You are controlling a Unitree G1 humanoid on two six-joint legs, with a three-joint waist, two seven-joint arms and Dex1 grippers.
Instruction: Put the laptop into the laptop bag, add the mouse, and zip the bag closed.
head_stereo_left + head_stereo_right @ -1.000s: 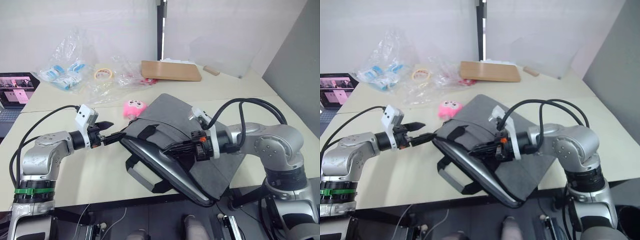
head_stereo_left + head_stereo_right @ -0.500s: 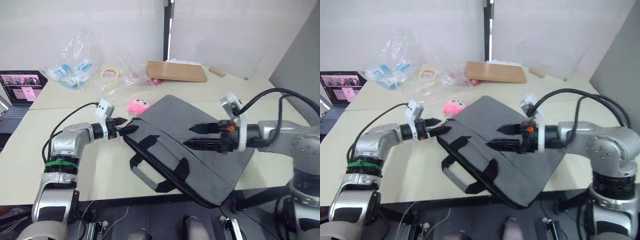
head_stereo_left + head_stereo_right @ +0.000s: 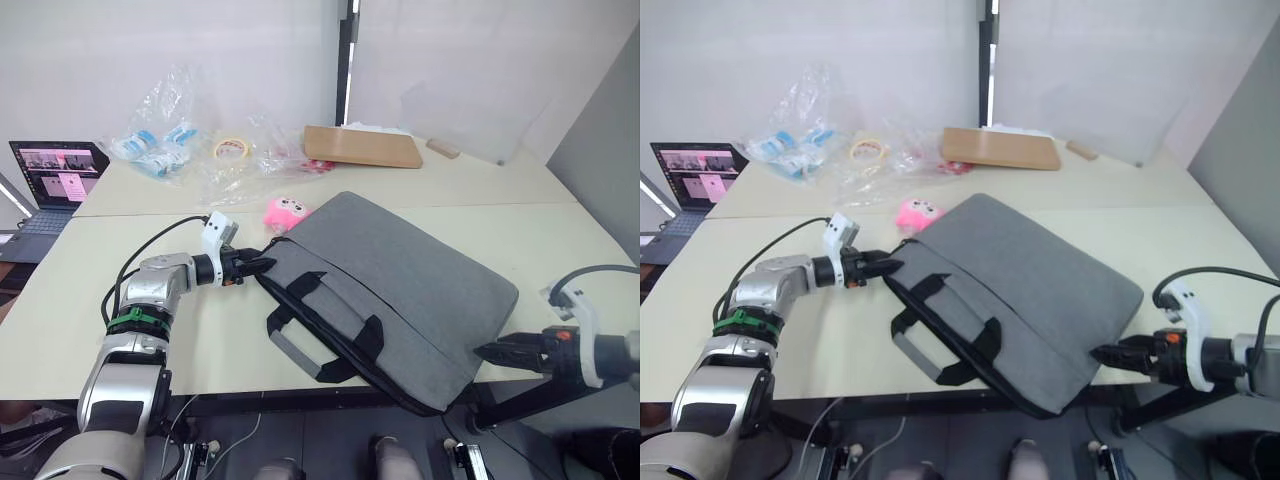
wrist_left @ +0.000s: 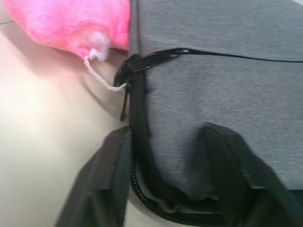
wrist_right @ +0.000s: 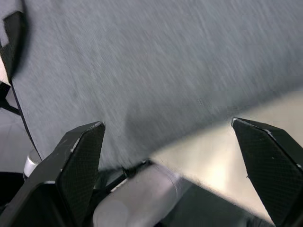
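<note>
— lying flat across the table [image 3: 560, 250], was the laptop bag [image 3: 400, 290] tilted?

— yes, set at a slant, its near corner past the table edge, a grey handle with black ends [image 3: 330, 330] toward the front.

— and the left gripper [image 3: 256, 268]?

— at the bag's far-left zipper corner, fingers spread a little, gripping nothing; pink plush toy [image 3: 283, 214] just beside.

— the right gripper [image 3: 490, 352]?

— jaws wide apart, holding nothing, off the bag's near right corner.

The flat grey fabric laptop bag [image 3: 400, 295] is covering the middle of the pale worktop [image 3: 560, 240], overhanging its near edge. A pink plush toy [image 3: 285, 214] is crowding the bag's far corner, where the left pincer [image 3: 262, 267] is sitting. Bare worktop is lying open on both sides.
</note>
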